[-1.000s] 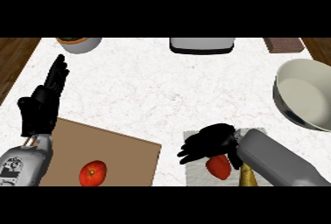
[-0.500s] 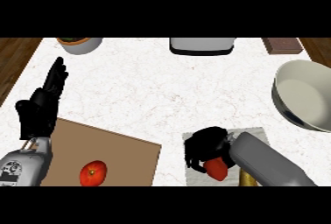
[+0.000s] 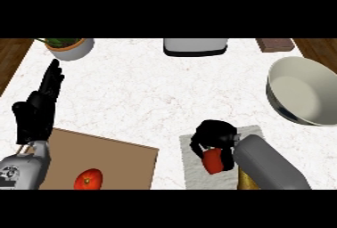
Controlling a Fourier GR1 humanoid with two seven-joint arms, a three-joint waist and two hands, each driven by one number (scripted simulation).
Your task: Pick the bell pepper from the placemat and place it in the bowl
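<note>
Right robot hand (image 3: pixel 214 136) curled round bell pepper (image 3: pixel 212 161) (red), over placemat (image 3: pixel 195 165)

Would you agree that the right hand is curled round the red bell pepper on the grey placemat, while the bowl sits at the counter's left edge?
Not quite. In the head view the bowl sits at the counter's right edge, not its left. The rest holds: the right hand is curled round the red bell pepper on the grey placemat.
</note>
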